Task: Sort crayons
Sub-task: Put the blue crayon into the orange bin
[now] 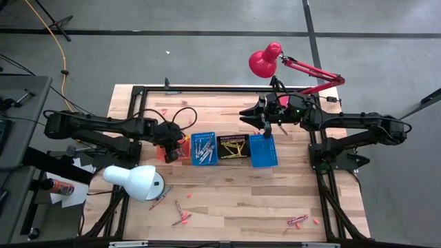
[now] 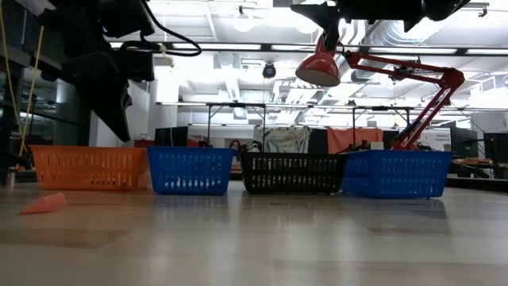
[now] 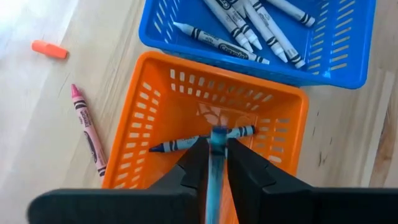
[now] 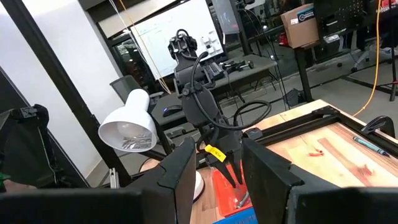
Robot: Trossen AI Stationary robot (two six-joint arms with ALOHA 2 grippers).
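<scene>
Four mesh baskets stand in a row: orange (image 1: 176, 149), blue (image 1: 204, 149), black (image 1: 233, 146) and blue (image 1: 263, 150). My left gripper (image 3: 217, 163) hangs over the orange basket (image 3: 186, 106), shut on a blue crayon (image 3: 217, 155) that shows blurred. One dark blue crayon (image 3: 202, 140) lies on that basket's floor. Several grey crayons (image 3: 249, 25) lie in the blue basket (image 3: 348, 56) beside it. A pink crayon (image 3: 87, 127) lies on the table next to the orange basket. My right gripper (image 4: 214, 180) stands open and level high above the table behind the black basket, holding nothing. My left gripper pinches the blue crayon (image 3: 217, 146) between its two fingers, which slant down from above. The crayon lies along the fingers, and its free end points down into the orange basket, clear of the floor. How far back it reaches does not show.
A white lamp (image 1: 134, 180) stands at the table's near left, and a red lamp (image 1: 265, 60) reaches in from the far right. Loose crayons lie near the front edge (image 1: 180, 217) (image 1: 298, 220). An orange crayon stub (image 2: 44, 204) lies on the wood.
</scene>
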